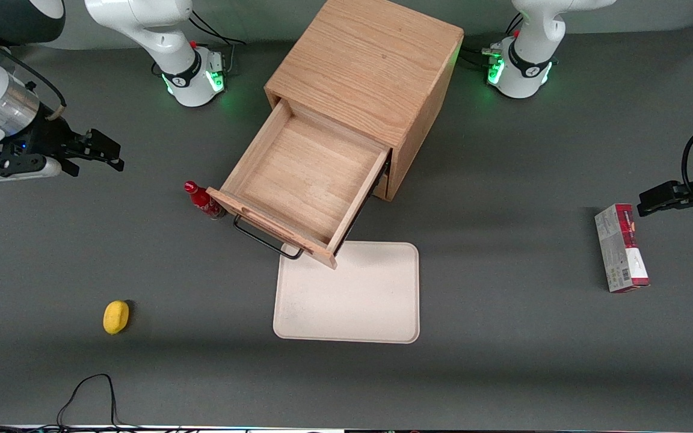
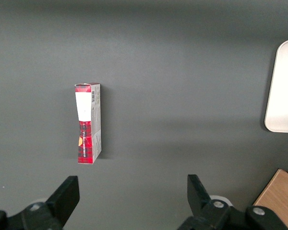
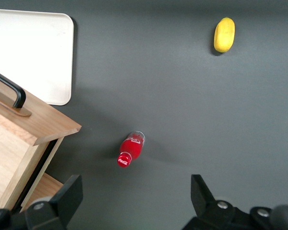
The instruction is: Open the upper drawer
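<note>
Grey matte counter [image 1: 521,198] carries everything. Working arm's gripper [image 1: 117,153] hangs above the counter at the working arm's end, well apart from the cabinet; its jaws stand spread wide and hold nothing, with bare counter showing between the two fingers in the right wrist view [image 3: 134,201].

Yellow lemon [image 1: 115,316] lies alone near the counter's front edge at the working arm's end, nearer the front camera than the gripper.

Red cola bottle [image 1: 203,202], red cap, stands upright just beside the corner of the pulled-out drawer front; whether it touches the wood cannot be told.

Oak cabinet [image 1: 370,66] sits mid-counter, turned at an angle. Its upper drawer [image 1: 304,174] is pulled far out toward the front camera, inside bare. Thin black bar handle [image 1: 262,240] on the drawer front. Bottom drawer is mostly hidden under it.

Cream rectangular tray [image 1: 358,300] lies flat on the counter in front of the cabinet, nearer the front camera; the drawer's front corner overhangs the tray's edge.

Red-and-grey carton [image 1: 621,248] lies flat toward the parked arm's end, well apart from the tray.
</note>
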You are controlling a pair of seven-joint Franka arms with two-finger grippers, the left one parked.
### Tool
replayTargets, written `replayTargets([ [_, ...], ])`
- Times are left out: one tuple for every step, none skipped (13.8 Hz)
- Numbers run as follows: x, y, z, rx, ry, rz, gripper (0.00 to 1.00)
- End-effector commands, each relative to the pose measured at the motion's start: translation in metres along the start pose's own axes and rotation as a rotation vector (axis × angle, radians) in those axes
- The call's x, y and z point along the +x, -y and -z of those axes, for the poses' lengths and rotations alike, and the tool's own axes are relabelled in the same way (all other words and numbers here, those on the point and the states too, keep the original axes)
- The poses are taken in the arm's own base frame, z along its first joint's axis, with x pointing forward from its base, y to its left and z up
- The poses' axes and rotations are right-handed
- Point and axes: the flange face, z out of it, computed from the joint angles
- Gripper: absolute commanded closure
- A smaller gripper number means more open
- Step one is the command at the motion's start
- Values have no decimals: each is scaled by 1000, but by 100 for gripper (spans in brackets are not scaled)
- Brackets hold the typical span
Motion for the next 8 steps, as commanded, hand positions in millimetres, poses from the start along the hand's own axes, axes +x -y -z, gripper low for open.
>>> replayTargets([
  [18, -14, -2, 9, 1, 23, 0],
  [24, -16, 4, 14, 8, 17, 0],
  [31, -17, 8, 17, 15, 15, 0],
  [37, -17, 13, 19, 22, 16, 0],
  [44, -13, 18, 23, 16, 16, 0],
  [48, -10, 28, 23, -3, -1, 0],
  [51, -9, 39, 24, -26, 4, 0],
  [52, -9, 45, 24, -38, -1, 0],
])
